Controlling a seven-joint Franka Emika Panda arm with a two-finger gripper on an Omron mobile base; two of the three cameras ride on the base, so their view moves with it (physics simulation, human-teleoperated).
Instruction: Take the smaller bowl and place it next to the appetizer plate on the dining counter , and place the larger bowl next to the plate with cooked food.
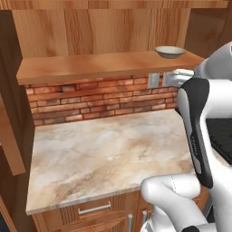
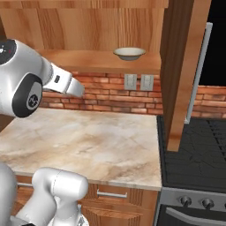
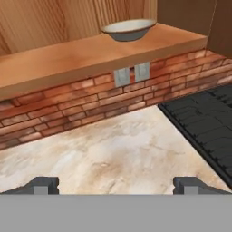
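Note:
The smaller bowl (image 1: pixel 170 52) (image 2: pixel 129 53) (image 3: pixel 128 29), shallow and grey with a pale rim, stands upright near the right end of a wooden shelf (image 1: pixel 90 65) (image 2: pixel 88 59) (image 3: pixel 68 61) above a brick wall. My gripper (image 3: pixel 117 186) is open, its two tips far apart with nothing between them. It hovers over the marbled worktop, well below and in front of the bowl. The larger bowl, the appetizer plate, the plate with cooked food and the dining counter are out of view.
A marbled worktop (image 1: pixel 104 154) (image 2: pixel 88 141) (image 3: pixel 113 154) lies over wooden drawers. A black stove (image 2: pixel 194 154) (image 3: pixel 204 118) adjoins it on the right. Two wall outlets (image 3: pixel 131 73) sit under the shelf. A wooden upright panel (image 2: pixel 181 66) hangs right of the bowl, with cabinets close above.

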